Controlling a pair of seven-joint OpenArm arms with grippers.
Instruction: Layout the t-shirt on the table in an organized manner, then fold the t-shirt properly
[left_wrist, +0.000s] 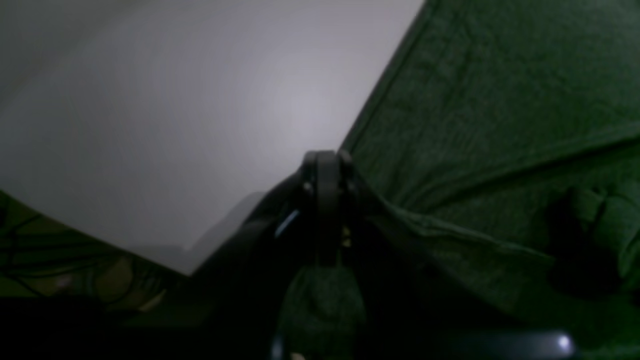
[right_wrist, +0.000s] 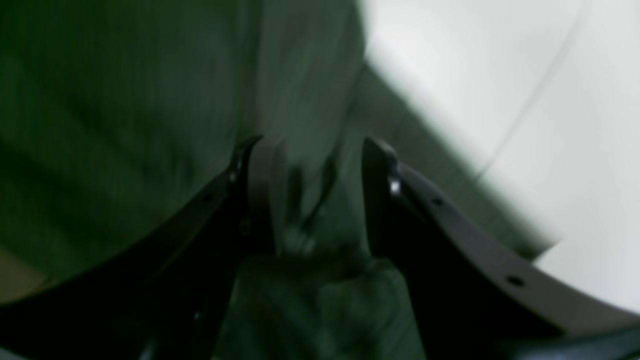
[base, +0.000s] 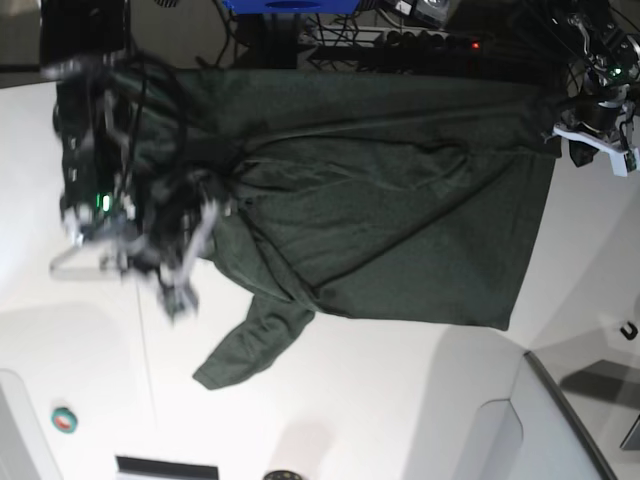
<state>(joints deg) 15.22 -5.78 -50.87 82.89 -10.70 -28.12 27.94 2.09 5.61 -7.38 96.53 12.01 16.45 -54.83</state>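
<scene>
Blurred right hand parted over t-shirt — left hand clamped on its hem, fingertips hidden.

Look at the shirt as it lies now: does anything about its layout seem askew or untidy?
Yes. The t-shirt lies mostly spread on the table, but one sleeve trails out crumpled toward the near edge, and the cloth is bunched in folds beside the right gripper, whose jaws stand apart.

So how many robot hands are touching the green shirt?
1 for sure. The left gripper is shut on the t-shirt at its corner. The right gripper has its jaws apart over cloth; whether it touches is too blurry to tell.
</scene>
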